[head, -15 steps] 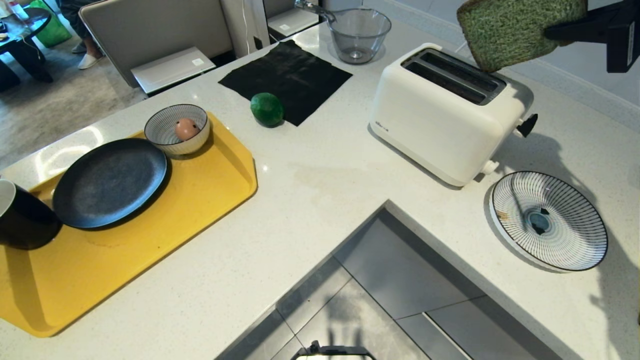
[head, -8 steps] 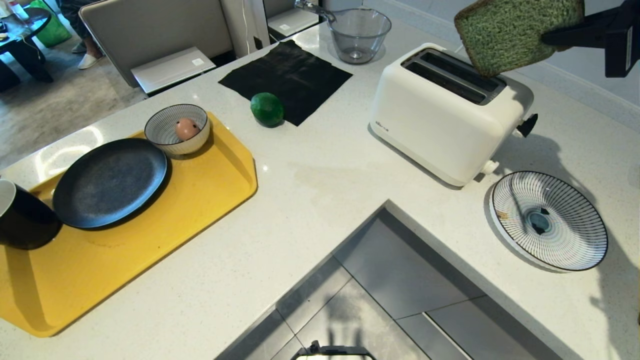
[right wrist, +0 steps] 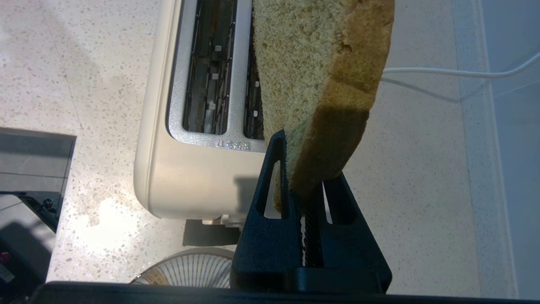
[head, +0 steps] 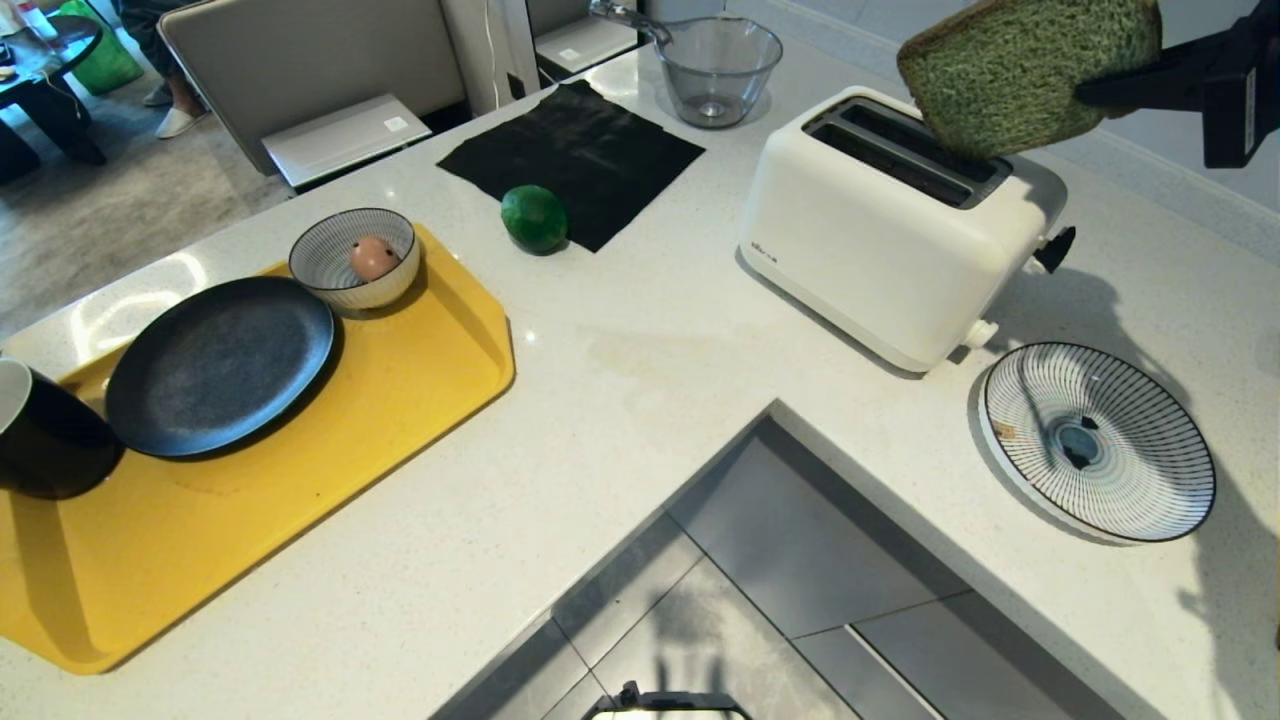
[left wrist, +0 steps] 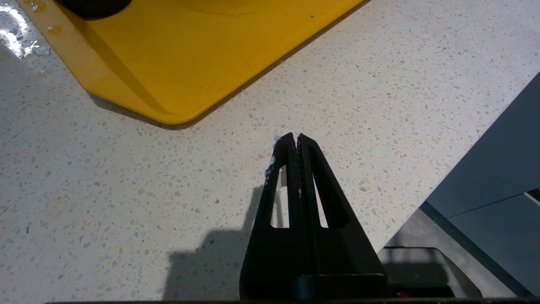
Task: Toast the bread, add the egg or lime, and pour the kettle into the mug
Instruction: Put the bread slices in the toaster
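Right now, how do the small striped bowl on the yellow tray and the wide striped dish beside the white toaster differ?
The small striped bowl is deep and holds a brownish egg; the wide striped dish is shallow, broader and holds no food. The bowl stands on the yellow tray; the dish sits directly on the white speckled counter. Both carry fine dark radial lines on white.

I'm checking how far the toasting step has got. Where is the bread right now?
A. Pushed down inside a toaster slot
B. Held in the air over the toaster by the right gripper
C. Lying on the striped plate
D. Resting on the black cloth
B: the right gripper pinches the bread by one edge, and the slice hangs above the toaster, whose two slots are empty.
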